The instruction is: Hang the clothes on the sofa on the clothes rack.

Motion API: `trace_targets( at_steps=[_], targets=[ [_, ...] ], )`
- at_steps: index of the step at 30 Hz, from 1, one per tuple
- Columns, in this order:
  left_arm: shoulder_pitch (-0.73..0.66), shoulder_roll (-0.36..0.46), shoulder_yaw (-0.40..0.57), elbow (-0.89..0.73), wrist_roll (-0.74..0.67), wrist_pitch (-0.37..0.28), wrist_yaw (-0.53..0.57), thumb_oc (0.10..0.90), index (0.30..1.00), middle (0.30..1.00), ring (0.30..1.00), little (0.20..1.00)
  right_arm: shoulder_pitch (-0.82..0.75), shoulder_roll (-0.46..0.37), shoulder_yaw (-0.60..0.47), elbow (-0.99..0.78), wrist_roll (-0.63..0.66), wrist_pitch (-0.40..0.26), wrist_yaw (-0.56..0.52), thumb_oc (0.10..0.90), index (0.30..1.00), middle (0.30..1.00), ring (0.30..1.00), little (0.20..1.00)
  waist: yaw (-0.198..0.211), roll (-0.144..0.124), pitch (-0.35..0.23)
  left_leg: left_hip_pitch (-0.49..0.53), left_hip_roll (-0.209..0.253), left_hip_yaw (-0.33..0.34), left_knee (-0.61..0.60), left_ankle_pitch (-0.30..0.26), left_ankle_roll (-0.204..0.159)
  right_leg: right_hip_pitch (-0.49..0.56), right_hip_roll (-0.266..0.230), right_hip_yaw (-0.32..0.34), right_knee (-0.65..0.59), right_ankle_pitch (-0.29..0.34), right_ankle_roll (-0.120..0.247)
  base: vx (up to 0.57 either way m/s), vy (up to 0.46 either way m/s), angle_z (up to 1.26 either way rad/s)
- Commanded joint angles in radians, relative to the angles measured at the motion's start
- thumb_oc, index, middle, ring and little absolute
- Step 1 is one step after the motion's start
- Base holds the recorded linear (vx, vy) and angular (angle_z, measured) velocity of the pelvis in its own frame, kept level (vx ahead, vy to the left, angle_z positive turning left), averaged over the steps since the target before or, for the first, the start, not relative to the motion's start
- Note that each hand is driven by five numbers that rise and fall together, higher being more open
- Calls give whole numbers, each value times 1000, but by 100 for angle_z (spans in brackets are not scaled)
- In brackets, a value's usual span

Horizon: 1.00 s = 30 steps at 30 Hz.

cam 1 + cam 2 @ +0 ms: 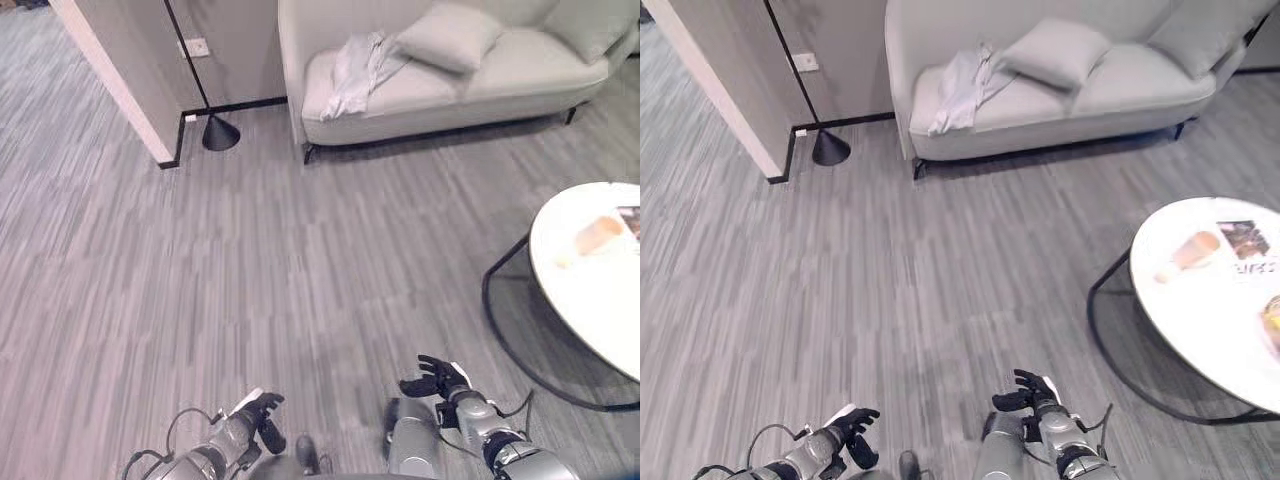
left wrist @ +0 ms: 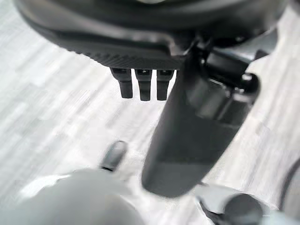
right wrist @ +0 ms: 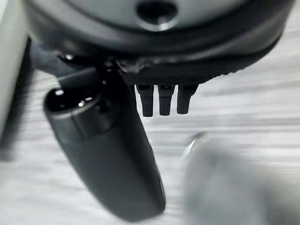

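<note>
I'm viewing the room from the head cam, working big to small. The floor is showing as grey wood-look planking w/ streaky grain, open between me and the target. The sofa is sitting at the far side against the wall: pale, smooth upholstery, rounded arms, thin dark legs; two soft cushions are resting on its seat and back. The round table is standing to my right, glossy white top on a thin black wire frame, carrying small items I can't ID. A wall corner w/ dark skirting is projecting at far left; beside it a black cone base w/ a thin pole is standing, poss. the rack or a lamp, can't tell. The clothes are lying crumpled on the sofa's left end, draped over the seat edge: light, thin, creased fabric, limp, so I'm judging it needs a pinch grip. Left hand and right hand are hanging low near my body, well apart from the garment, both empty, fingers loosely extended per wrist cams. Approach step is not yet done.
</note>
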Motion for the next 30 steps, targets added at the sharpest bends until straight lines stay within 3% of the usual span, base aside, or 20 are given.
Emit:
trace_targets(
  at_steps=[1, 4, 8, 10, 13, 16, 17, 18, 20, 23, 25, 27, 30],
  targets=[
    [-13, -46, -17, 42, 53, -6, -6, 800, 900, 900, 900, 900, 99, 76, 23, 97, 83, 55, 52, 800, 900, 900, 900, 900, -29, 57, 19, 24, -17, -88, -50, -28, -15, 92, -3, 24, -344, 202, 49, 236, -137, 6],
    [-11, -43, -46, 46, 88, -14, -15, 800, 900, 900, 900, 900, 114, 83, 7, 114, 106, 59, 70, 800, 900, 900, 900, 900, -48, 57, -6, 82, 9, -104, -50, -57, -30, 82, -50, 47, -394, 251, 66, 482, -262, -1],
    [16, -42, -21, 59, 71, -11, -18, 800, 900, 900, 900, 900, 135, 84, 6, 137, 103, 64, 83, 800, 900, 900, 900, 900, -47, 42, -50, 145, 27, -130, -50, -91, -41, 114, -48, 47, -368, 258, 63, 396, -206, -12],
    [47, -44, 52, 95, 21, 7, -7, 800, 900, 900, 900, 900, 138, 73, 18, 156, 72, 70, 94, 800, 900, 900, 900, 900, -41, 57, -76, 180, 112, -139, 0, -91, -65, 121, 1, 38, -272, 196, 29, 457, -326, 9],
    [52, -36, 74, 92, 9, 9, 1, 800, 900, 900, 900, 900, 131, 32, 52, 146, -21, 58, 74, 800, 900, 900, 900, 900, -16, 60, -101, 96, 176, -157, 180, 76, -103, 213, 68, -22, -321, 154, -23, 304, -312, 13],
    [26, -10, 60, 33, 7, -11, 5, 800, 900, 900, 900, 900, 115, 5, 72, 132, -76, 55, 54, 800, 900, 900, 900, 900, 32, 25, -92, -27, 219, -171, 434, 220, -110, 332, 107, -69, -405, 123, -78, 300, -346, 27],
    [15, 0, 54, 13, 12, -11, 15, 800, 900, 900, 900, 900, 102, -4, 79, 127, -89, 58, 52, 800, 900, 900, 900, 900, 47, 7, -82, -69, 237, -156, 509, 229, -100, 362, 109, -77, -419, 111, -92, 248, -294, 29],
    [4, 8, 52, -10, 15, -13, 22, 800, 900, 900, 900, 900, 79, -19, 92, 126, -111, 64, 52, 800, 900, 900, 900, 900, 70, -9, -70, -112, 223, -147, 534, 191, -85, 388, 107, -78, -429, 93, -96, 262, -236, 33],
    [-6, 15, 79, -35, -5, -8, 30, 800, 900, 900, 900, 900, 36, -41, 121, 126, -150, 69, 44, 800, 900, 900, 900, 900, 116, -27, -51, -237, 152, -143, 565, 111, -71, 430, 103, -70, -443, 57, -88, 256, -138, 37],
    [20, 22, 159, 9, -45, 3, 46, 800, 900, 900, 900, 900, 8, -43, 114, 125, -135, 65, 39, 800, 900, 900, 900, 900, 171, -38, -56, -324, 94, -102, 382, 78, -56, 471, 108, -70, -443, 14, -70, 312, -27, 14],
    [59, 28, 244, 62, -109, 14, 43, 800, 900, 900, 900, 900, 15, -31, 109, 112, -123, 56, 43, 800, 900, 900, 900, 900, 206, -23, -73, -346, 65, -97, 168, 170, -60, 514, 151, -62, -443, -20, -67, 449, 34, 6],
    [96, 35, 325, 118, -182, 19, 33, 800, 900, 900, 900, 900, 26, -14, 116, 95, -127, 47, 45, 800, 900, 900, 900, 900, 251, -21, -73, -394, 38, -137, -1, 259, -77, 568, 185, -38, -443, -62, -72, 484, 18, 4],
    [155, 42, 400, 177, -227, 32, 15, 800, 900, 900, 900, 900, 49, 15, 151, 51, -154, 39, 66, 800, 900, 900, 900, 900, 292, -41, -67, -472, 41, -163, -44, 286, -90, 643, 204, -5, -443, -107, -79, 464, 37, -19]
  ],
)
